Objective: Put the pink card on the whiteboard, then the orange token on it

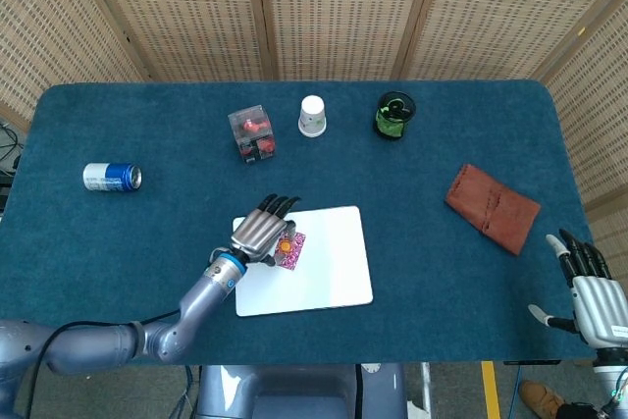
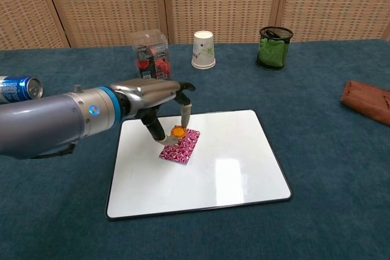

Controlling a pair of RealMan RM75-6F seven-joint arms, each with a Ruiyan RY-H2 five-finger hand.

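Silver-grey arm, blue-ringed wrist, metallic left robot hand (image 2: 155,92) with black-tipped fingers (image 1: 278,205).

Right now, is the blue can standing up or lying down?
Lying down. The blue can rests on its side on the table, its round end showing.

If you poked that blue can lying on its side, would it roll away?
Probably yes: the blue can lies on its side on the table, so its round body could roll. The table's fuzzy-looking cover might slow it. I can't tell if it's full or empty.
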